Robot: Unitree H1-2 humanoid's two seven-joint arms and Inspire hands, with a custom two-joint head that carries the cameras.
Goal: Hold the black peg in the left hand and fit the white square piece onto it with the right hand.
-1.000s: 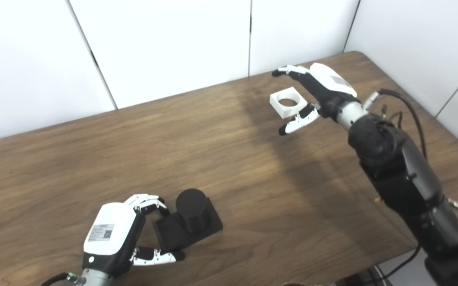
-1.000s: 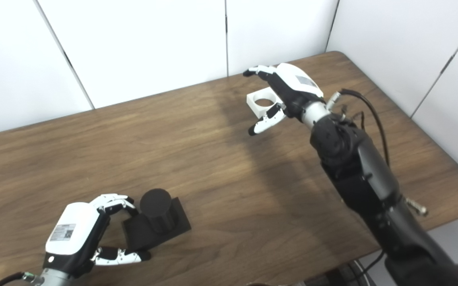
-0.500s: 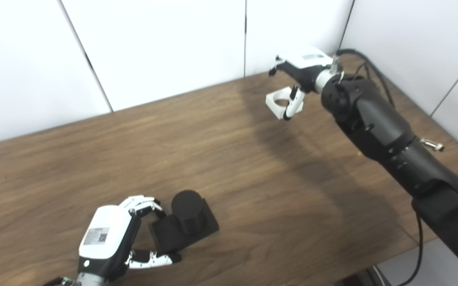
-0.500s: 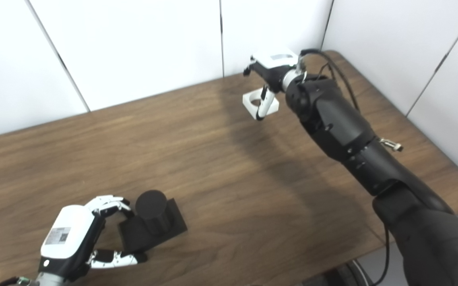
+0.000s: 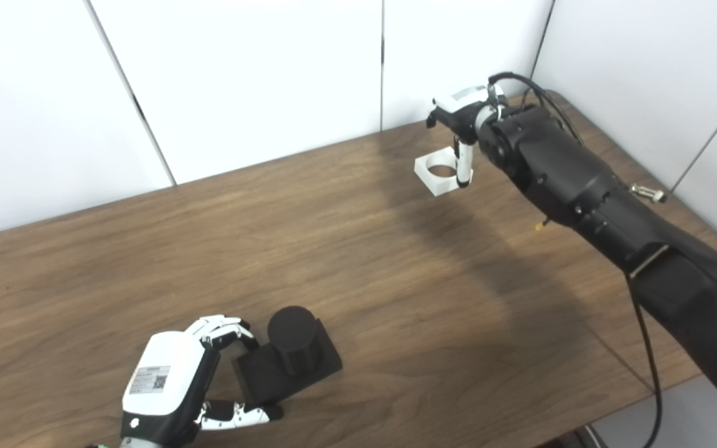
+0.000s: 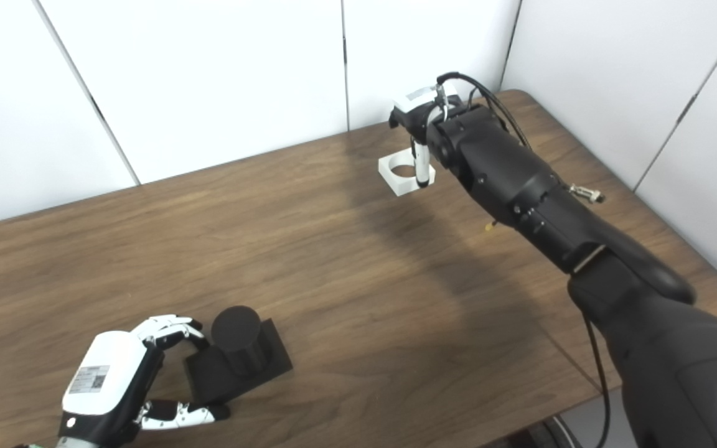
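Black peg (image 5: 293, 345) on dark wooden table (image 5: 365, 274), white wall panels (image 5: 259, 81) behind.

bright, even | soft arm shadow on table (image 5: 458, 249) | slightly soft focus

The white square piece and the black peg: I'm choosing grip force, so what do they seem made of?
White square piece: apparently rigid matte plastic, possibly printed; uniform white, crisp edges, no gloss. Black peg: likely similar matte plastic; flat black, no shine. Neither material can be confirmed.
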